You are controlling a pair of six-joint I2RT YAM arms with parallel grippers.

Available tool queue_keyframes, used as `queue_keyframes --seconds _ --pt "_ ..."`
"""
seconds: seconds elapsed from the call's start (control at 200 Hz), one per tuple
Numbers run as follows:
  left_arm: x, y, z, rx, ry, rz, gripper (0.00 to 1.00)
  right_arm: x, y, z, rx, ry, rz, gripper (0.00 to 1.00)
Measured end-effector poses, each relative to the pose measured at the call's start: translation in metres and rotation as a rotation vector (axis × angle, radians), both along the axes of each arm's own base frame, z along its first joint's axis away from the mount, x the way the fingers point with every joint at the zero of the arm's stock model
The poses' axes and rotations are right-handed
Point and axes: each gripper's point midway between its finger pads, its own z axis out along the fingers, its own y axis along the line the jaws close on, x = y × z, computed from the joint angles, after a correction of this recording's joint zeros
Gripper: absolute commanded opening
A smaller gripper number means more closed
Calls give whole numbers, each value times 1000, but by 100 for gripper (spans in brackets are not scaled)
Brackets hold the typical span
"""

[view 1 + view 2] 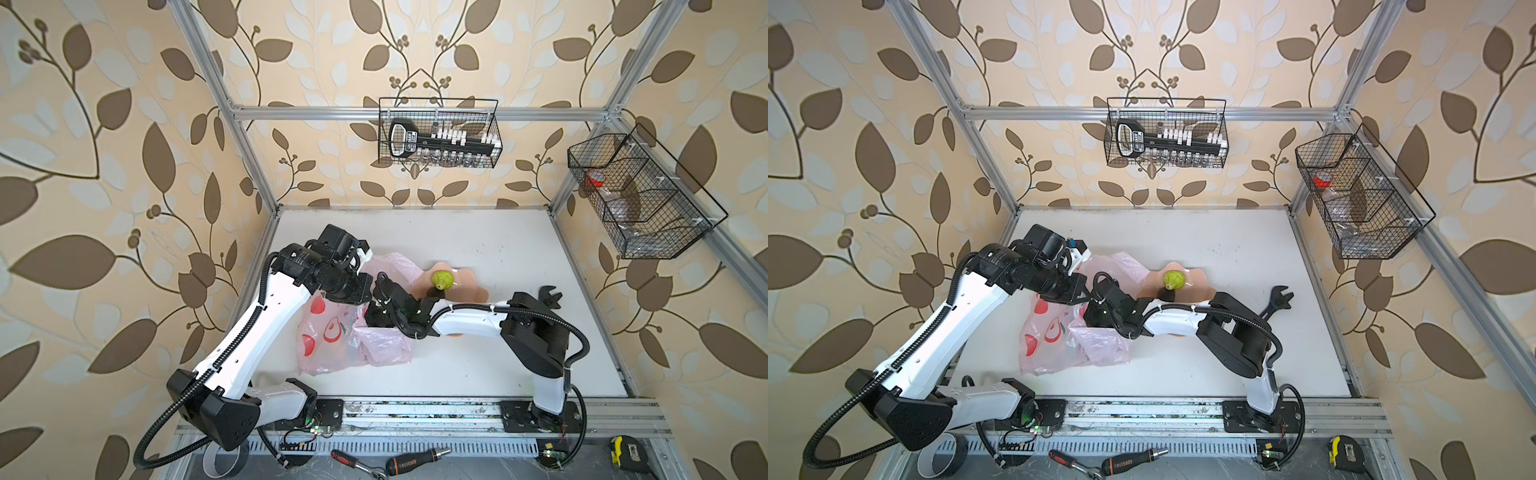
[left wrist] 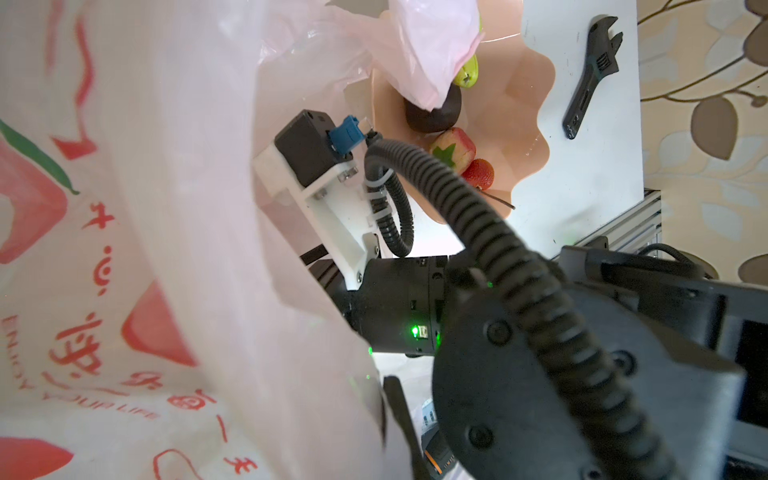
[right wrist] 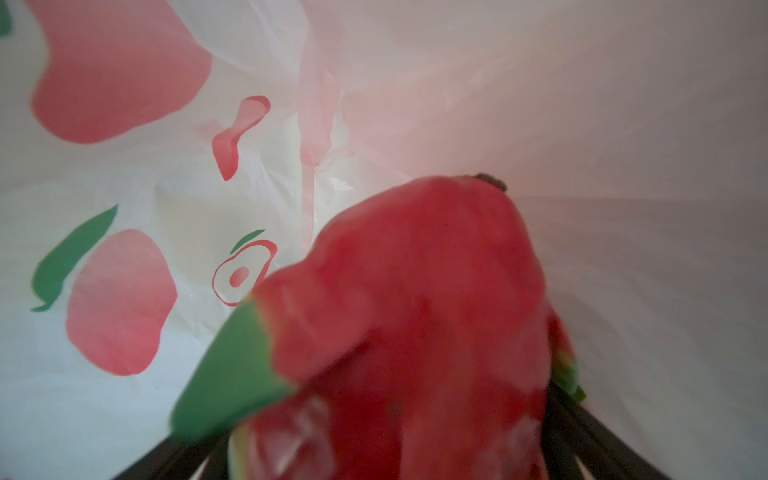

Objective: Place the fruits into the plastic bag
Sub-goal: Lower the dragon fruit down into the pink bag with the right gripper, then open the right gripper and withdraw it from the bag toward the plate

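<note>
The plastic bag point(image 1: 332, 332) point(image 1: 1050, 332) lies left of centre, pink with red apple prints. My left gripper point(image 1: 351, 291) point(image 2: 388, 415) is shut on the bag's upper edge and holds it up. My right gripper point(image 1: 372, 316) reaches into the bag's mouth. In the right wrist view the pink-red dragon fruit point(image 3: 415, 311) fills the space between its widely spread dark fingers point(image 3: 590, 428). Blur hides whether they still press it. A green pear point(image 1: 442, 279) point(image 1: 1174, 280), a dark plum point(image 2: 432, 112), a strawberry point(image 2: 453, 147) and a small red fruit point(image 2: 480, 172) lie in the peach bowl point(image 1: 473, 289) point(image 2: 519, 104).
A black adjustable wrench point(image 1: 548, 297) point(image 2: 590, 79) lies right of the bowl. Two wire baskets point(image 1: 440, 133) point(image 1: 640, 195) hang on the back and right frame. A screwdriver point(image 1: 415, 459) and a tape measure point(image 1: 627, 453) rest by the front rail.
</note>
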Motion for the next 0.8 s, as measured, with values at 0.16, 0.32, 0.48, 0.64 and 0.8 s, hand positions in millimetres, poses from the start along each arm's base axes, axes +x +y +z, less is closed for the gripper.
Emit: queue_keyframes --seconds 0.16,0.32,0.48,0.64,0.8 --pt "-2 1 2 -4 -9 0 0 3 -8 6 -17 -11 2 100" --pt "-4 2 3 -7 -15 1 0 8 -17 18 -5 -26 -9 100" --pt "-7 3 2 -6 -14 2 0 9 -15 38 45 -52 4 100" --pt "-8 4 3 -9 -20 2 0 4 -6 51 104 -53 36 100" --pt "-8 4 3 -8 -19 2 0 0 -1 59 147 -47 62 100"
